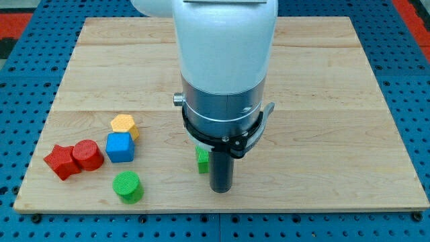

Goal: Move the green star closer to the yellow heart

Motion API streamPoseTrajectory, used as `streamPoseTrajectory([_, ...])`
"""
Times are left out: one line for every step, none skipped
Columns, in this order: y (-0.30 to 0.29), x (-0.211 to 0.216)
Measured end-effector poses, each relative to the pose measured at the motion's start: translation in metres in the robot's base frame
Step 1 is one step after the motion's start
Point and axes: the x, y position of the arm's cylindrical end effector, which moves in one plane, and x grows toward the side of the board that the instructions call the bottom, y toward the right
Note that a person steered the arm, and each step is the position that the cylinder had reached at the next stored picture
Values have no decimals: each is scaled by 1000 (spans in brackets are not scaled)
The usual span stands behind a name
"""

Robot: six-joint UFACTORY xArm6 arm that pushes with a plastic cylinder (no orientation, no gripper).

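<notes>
A small part of a green block [202, 158], likely the green star, shows just left of the rod, mostly hidden behind the arm. My tip [221, 191] is at the view's bottom centre, right next to that green piece, on its right. No yellow heart can be made out; it may be hidden behind the arm. The white and grey arm body covers the middle of the board.
At the view's lower left stand a yellow hexagon [124, 125], a blue cube [120, 147], a red cylinder [87, 154], a red star [61, 161] and a green cylinder [127, 186]. The wooden board [336, 101] lies on a blue surface.
</notes>
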Motion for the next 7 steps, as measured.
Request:
streamPoseTrajectory([-7,-9])
streamPoseTrajectory([-18,-27])
streamPoseTrajectory([-19,-29])
streamPoseTrajectory([-19,-29])
streamPoseTrajectory([-42,-24])
streamPoseTrajectory([-50,-24])
streamPoseTrajectory([-50,-24])
